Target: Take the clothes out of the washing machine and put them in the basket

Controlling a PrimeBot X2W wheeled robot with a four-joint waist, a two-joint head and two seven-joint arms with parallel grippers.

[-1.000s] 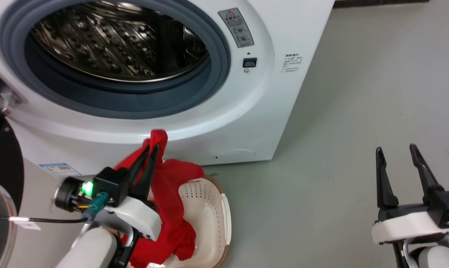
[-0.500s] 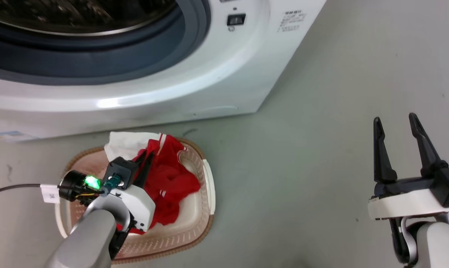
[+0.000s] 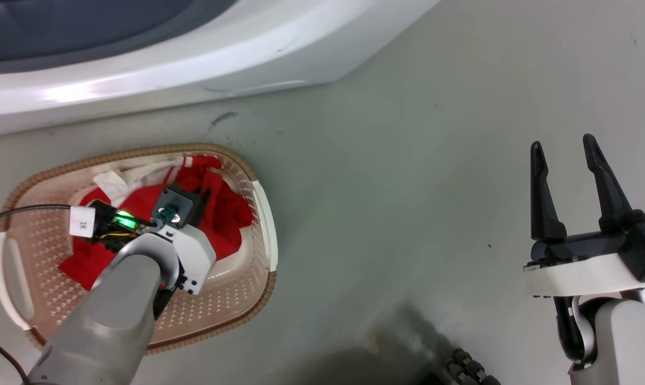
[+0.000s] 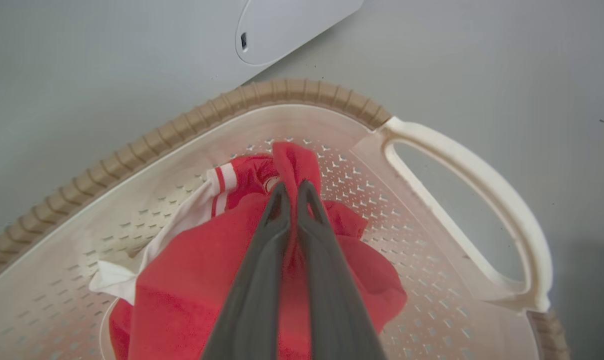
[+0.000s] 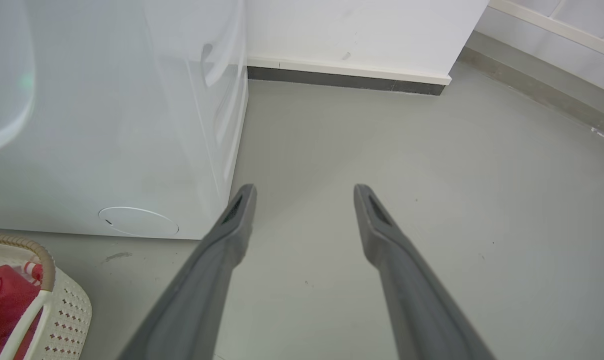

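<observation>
Dropped from washing machine (image 3: 194, 59) front down into basket (image 4: 281, 90) with left gripper (image 4: 292, 186), clamped on clothes (image 4: 191, 280); now heaped on bottom, no longer dangling.

Floor (image 3: 408, 187): smooth grey-green, matte, few dark specks. Dark scuff (image 3: 223, 117) in head view, upper left. Soft shadow (image 3: 365, 347) at lower edge. Far wall (image 5: 362, 30) white. Skirting (image 5: 347, 81) dark, pale top strip. Light diffuse, even.

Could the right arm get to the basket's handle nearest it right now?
Probably, if it reaches that far: bare floor lies between the right gripper, jaws open, and that handle. The left gripper is shut on the clothes inside the basket, clear of the handle.
</observation>
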